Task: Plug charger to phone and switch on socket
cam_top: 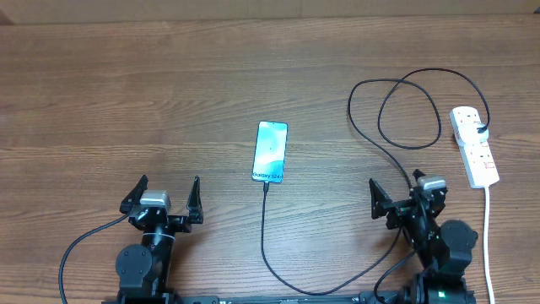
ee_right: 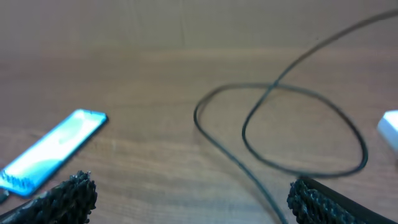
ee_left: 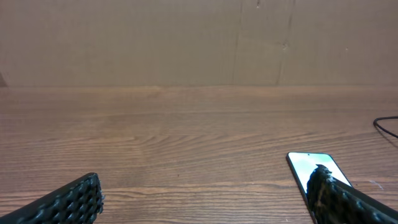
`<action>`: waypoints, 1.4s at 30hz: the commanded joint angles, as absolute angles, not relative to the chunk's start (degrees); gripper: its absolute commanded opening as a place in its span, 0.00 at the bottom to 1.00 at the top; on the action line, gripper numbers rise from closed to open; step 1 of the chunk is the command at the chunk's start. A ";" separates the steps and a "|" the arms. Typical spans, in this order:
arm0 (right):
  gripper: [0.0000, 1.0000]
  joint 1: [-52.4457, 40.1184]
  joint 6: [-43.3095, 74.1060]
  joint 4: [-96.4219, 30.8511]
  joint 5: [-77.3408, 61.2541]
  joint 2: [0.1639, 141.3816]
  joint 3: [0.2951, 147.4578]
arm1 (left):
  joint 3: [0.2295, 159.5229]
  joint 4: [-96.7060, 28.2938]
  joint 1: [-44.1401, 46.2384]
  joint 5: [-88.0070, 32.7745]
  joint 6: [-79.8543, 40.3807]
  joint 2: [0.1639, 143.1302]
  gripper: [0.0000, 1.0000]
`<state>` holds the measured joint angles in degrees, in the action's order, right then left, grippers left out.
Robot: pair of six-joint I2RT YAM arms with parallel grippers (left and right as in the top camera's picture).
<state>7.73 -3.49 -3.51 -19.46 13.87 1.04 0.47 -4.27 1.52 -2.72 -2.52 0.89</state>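
The left gripper (cam_top: pixel 167 186) and right gripper (cam_top: pixel 394 181) are empty, fingers (cam_top: pixel 196 190) wide. The charger cable (cam_top: pixel 262 228) meets the phone (cam_top: pixel 270 152) at its near edge. The power strip (cam_top: pixel 474 150) lies well right of the phone. Check the plug's seating first.

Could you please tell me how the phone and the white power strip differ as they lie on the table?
The phone is slim with a lit teal screen; the power strip is white and somewhat longer. The phone lies mid-table; the power strip lies near the right edge. The black charger cable meets the phone at its near end, the power strip near its far end. Both lie flat on the table.
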 commanded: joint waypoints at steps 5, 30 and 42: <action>1.00 7.33 -1.30 -3.31 -19.16 10.33 0.45 | 0.27 -4.29 1.96 -2.57 -1.23 0.21 1.00; 1.00 7.33 -1.30 -3.16 -19.18 0.12 0.45 | 0.27 -4.29 1.96 -2.57 -1.23 0.21 1.00; 1.00 7.33 -1.76 -3.14 -18.52 0.12 0.45 | 0.27 -4.29 1.96 -2.57 -1.23 0.21 1.00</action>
<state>7.73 -1.69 -3.49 -19.42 0.73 1.04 0.47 -4.27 1.54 -2.72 -2.52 0.89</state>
